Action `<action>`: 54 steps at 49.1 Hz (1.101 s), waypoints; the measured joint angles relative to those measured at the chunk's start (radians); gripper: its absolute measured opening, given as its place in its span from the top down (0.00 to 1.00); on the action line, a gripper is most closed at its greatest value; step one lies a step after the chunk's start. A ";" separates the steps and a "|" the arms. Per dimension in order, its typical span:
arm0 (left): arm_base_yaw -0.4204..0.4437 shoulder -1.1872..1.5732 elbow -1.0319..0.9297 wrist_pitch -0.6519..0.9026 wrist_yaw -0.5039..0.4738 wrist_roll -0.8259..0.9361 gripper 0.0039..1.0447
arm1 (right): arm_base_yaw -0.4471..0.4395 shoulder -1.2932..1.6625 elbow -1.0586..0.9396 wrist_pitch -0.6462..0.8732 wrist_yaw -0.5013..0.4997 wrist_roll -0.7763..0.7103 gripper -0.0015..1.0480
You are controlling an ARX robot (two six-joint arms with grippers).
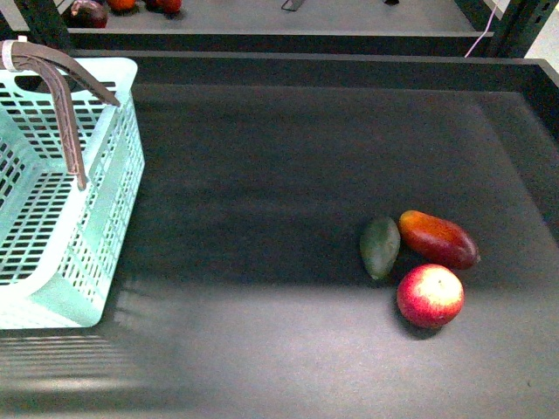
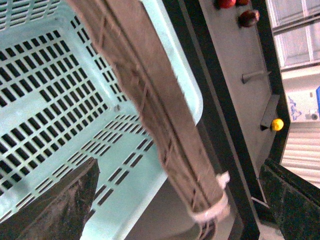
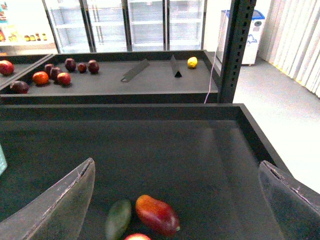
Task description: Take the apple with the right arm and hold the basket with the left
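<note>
Red apple (image 1: 430,296) lies well apart from upright teal basket (image 1: 105,218).

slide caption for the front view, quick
Teal basket at left; apple, mango and green fruit clustered at right.

Premises present as a retail grocery shop, or a mock-up of one. Glass-door refrigerated cabinets (image 3: 145,22) line the far wall. Black lipped display trays (image 1: 288,148) sit in perforated steel racking (image 3: 235,45). The far tray (image 3: 160,82) carries loose fruit (image 3: 64,78) and slanted dividers (image 3: 134,71). A teal plastic shopping basket (image 1: 105,218) stands at the near left.
</note>
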 joint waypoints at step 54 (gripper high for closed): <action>0.045 0.311 0.377 -0.177 -0.123 -0.032 0.51 | 0.000 0.000 0.000 0.000 0.000 0.000 0.08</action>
